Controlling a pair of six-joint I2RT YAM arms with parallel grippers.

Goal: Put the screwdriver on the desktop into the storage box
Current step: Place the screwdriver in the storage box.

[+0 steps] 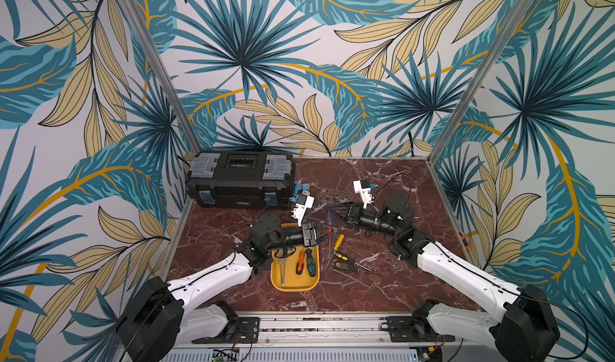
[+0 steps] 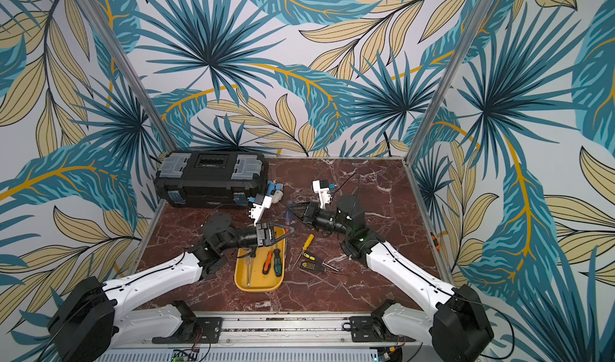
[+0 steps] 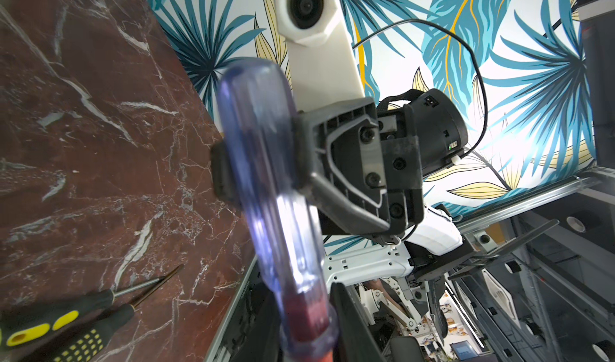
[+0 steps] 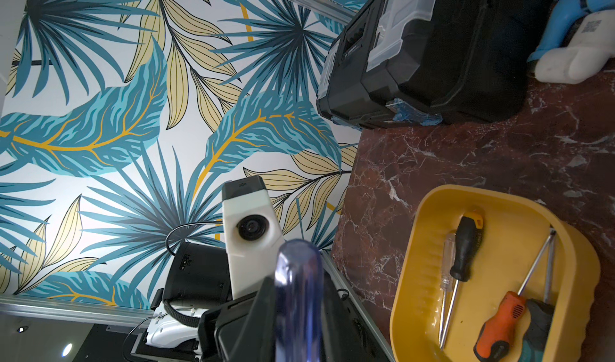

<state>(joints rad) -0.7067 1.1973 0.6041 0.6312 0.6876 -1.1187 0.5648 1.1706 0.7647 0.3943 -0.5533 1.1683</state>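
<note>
A blue-handled screwdriver (image 3: 266,164) hanging between both arms, right gripper (image 1: 330,207) clamping its handle, left gripper (image 1: 327,232) pinching its red end, above the yellow storage box (image 1: 294,289) edge.

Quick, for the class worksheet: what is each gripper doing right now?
Left gripper: jaws closed on the red end of the blue-handled screwdriver.
Right gripper: jaws closed on the same tool's blue handle.
</note>
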